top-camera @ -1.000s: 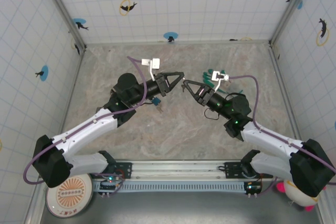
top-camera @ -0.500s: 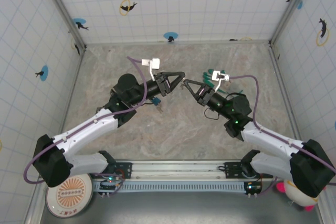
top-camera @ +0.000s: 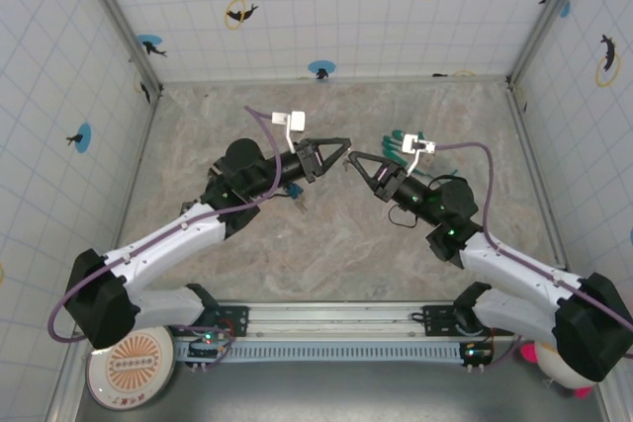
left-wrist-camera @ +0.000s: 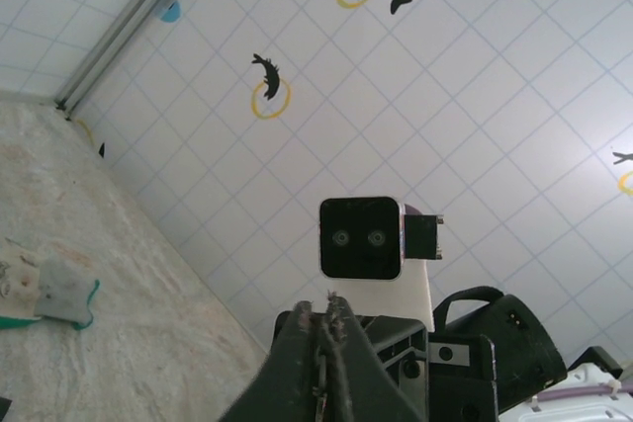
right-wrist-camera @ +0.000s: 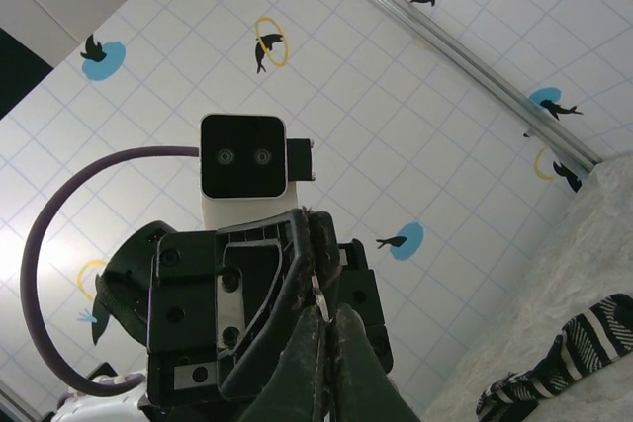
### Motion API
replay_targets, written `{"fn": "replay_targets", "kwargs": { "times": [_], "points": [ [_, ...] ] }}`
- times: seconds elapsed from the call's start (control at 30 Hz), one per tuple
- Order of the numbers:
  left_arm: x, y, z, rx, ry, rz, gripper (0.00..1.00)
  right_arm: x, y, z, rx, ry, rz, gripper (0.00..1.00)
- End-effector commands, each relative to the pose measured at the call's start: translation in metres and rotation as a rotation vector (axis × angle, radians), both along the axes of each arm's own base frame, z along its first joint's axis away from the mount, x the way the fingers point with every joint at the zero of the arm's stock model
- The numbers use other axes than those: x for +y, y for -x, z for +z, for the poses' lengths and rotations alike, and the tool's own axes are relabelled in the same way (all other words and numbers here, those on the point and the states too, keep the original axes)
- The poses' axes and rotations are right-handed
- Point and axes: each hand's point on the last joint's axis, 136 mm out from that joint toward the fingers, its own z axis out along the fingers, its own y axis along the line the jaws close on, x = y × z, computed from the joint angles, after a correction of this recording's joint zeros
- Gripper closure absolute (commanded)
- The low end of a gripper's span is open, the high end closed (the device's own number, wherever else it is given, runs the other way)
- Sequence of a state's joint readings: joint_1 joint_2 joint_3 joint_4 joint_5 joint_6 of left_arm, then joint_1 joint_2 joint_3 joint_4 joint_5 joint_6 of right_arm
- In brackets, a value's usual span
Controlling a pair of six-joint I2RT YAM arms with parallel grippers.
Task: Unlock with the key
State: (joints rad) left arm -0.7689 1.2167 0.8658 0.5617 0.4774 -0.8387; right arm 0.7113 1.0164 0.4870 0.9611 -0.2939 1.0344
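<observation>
The two arms meet tip to tip above the middle of the table. My right gripper is shut on the key, a thin silver sliver standing up from its fingers. The key's far end reaches into the tips of my left gripper, which faces it head-on. In the left wrist view my left gripper has its fingers nearly together with a narrow gap between them. From above, the left gripper and right gripper almost touch. A small blue padlock lies on the table under the left forearm.
A green and white item lies behind the right wrist, also seen as a teal-edged pad. A black and white striped cloth lies on the stone-patterned floor. Tiled walls close in the back and both sides.
The grippers stay tip to tip at the same spot. Both arms have shifted a little to the right, and the left wrist has turned slightly.
</observation>
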Motion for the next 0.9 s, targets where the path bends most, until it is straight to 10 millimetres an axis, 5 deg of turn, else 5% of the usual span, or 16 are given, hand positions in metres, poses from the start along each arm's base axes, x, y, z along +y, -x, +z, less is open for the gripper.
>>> {"fn": "replay_targets", "kwargs": {
  "times": [0.0,0.1,0.2,0.5,0.87],
  "points": [
    [0.002,-0.006,0.001,0.010,-0.012,0.034,0.62,-0.011,0.005,0.014,-0.060,-0.007,-0.029,1.00],
    [0.011,-0.022,-0.013,0.052,-0.077,0.141,0.43,-0.020,0.003,0.006,-0.045,0.020,-0.064,1.00],
    [0.017,-0.036,-0.033,0.103,-0.161,0.223,0.35,-0.033,0.001,-0.004,-0.023,0.053,-0.113,1.00],
    [0.000,-0.056,-0.094,0.279,-0.347,0.224,0.41,-0.087,-0.008,-0.038,0.055,0.193,-0.356,1.00],
    [-0.043,-0.066,-0.171,0.521,-0.481,0.144,0.41,-0.147,-0.008,-0.078,0.154,0.355,-0.599,1.00]
  ]
}}
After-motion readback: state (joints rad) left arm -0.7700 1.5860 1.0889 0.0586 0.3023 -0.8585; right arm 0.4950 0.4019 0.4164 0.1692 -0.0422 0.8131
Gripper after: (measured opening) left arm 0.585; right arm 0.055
